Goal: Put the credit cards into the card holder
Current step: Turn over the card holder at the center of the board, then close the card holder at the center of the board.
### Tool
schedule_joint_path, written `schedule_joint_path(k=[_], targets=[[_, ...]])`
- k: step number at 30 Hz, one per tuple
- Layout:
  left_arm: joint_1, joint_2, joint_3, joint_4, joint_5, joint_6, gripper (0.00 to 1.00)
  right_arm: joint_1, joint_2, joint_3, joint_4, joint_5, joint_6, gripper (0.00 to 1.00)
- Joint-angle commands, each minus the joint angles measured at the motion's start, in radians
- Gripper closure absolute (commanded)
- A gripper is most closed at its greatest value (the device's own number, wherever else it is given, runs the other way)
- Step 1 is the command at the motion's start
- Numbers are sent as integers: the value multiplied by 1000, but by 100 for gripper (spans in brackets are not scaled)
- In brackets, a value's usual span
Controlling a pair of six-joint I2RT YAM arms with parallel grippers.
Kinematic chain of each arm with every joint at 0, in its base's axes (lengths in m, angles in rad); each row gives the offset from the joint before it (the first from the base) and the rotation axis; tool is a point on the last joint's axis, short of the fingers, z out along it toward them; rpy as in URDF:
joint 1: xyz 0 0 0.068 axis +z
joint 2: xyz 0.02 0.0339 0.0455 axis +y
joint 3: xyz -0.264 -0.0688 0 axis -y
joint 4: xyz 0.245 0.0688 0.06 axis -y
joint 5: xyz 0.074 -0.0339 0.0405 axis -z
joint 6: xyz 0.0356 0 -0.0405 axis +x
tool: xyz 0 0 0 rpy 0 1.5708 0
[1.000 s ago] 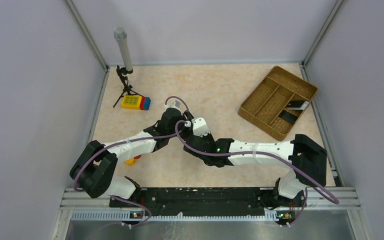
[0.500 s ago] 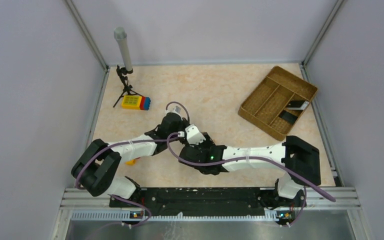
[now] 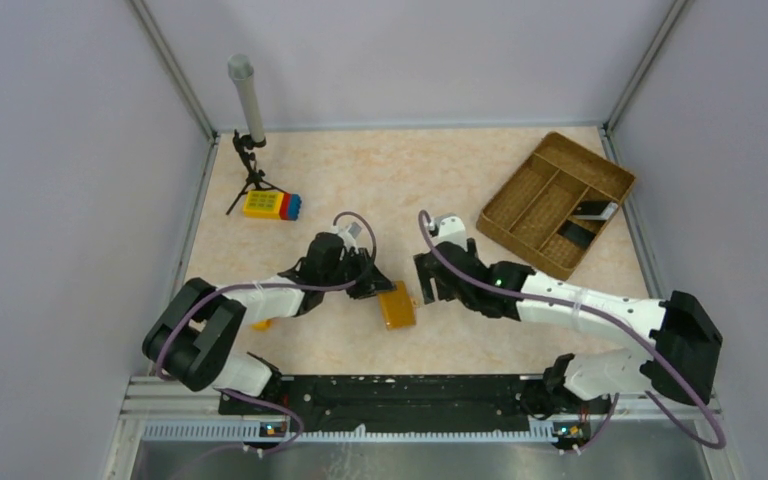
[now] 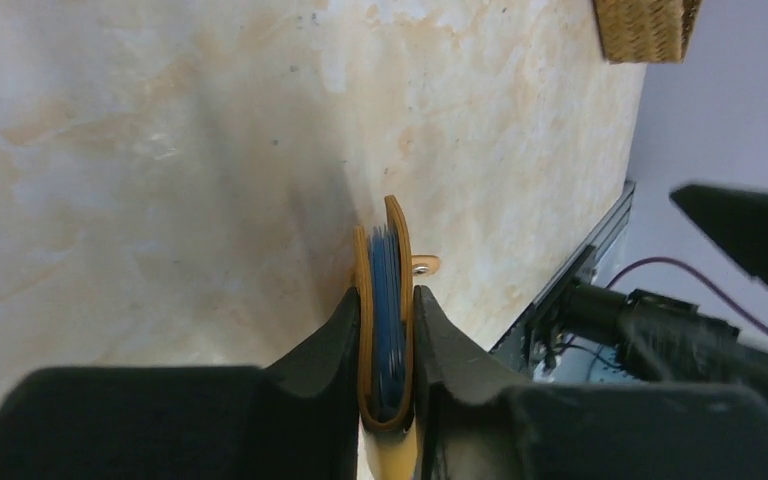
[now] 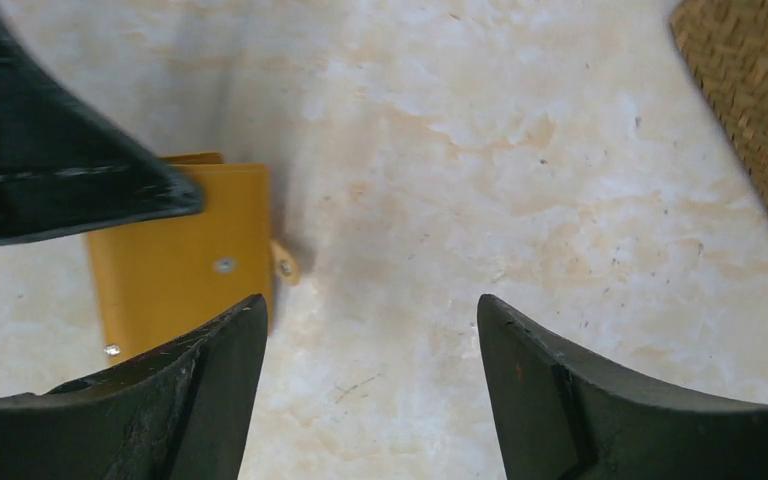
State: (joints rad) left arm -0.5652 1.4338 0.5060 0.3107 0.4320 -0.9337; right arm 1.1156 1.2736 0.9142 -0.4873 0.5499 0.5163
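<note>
The orange-tan card holder [image 3: 398, 305] sits low at the table's middle, folded. My left gripper [image 3: 378, 288] is shut on its upper left edge. In the left wrist view the card holder [image 4: 401, 250] stands edge-on between the fingers [image 4: 335, 335], with dark blue card [image 4: 387, 290] sleeves inside the fold and the snap tab to the right. My right gripper [image 3: 428, 282] is open just right of the holder, with nothing between its fingers. The right wrist view shows the card holder [image 5: 180, 270] by the left finger of my right gripper [image 5: 370, 320]. Two dark credit cards [image 3: 593, 210] lie in the woven tray.
A brown woven compartment tray [image 3: 535, 180] stands at the back right. A yellow-red-blue toy block [image 3: 271, 205] and a small tripod with a grey post [image 3: 248, 110] are at the back left. A small yellow object [image 3: 260, 323] peeks from under my left arm.
My right gripper has opened and drawn back to the right, off the card holder. My left gripper has closed on the holder, which now shows uncovered on the table.
</note>
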Motion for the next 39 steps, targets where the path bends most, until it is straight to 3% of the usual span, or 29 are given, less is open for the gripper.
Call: schedule_joint_path(k=[1, 5, 8, 14, 19, 23, 32, 39], targets=[[52, 2, -22, -2, 77, 154, 72, -136, -33, -60, 79, -308, 18, 26], [59, -36, 30, -207, -62, 279, 47, -168, 3, -71, 97, -363, 33, 26], [59, -87, 60, -343, -194, 330, 30, -181, 48, -65, 125, -427, 42, 33], [60, -207, 78, -550, -407, 322, 18, -191, 129, -40, 194, -520, 53, 38], [60, -280, 36, -541, -296, 216, 18, -190, 211, 21, 204, -541, 39, 41], [46, -276, -17, -455, -188, 119, 18, -190, 264, 53, 203, -535, 32, 50], [-12, -173, 10, -462, -222, 108, 24, -190, 303, 74, 210, -539, 26, 69], [-25, -138, 14, -468, -268, 114, 34, -191, 328, 74, 222, -538, 28, 83]])
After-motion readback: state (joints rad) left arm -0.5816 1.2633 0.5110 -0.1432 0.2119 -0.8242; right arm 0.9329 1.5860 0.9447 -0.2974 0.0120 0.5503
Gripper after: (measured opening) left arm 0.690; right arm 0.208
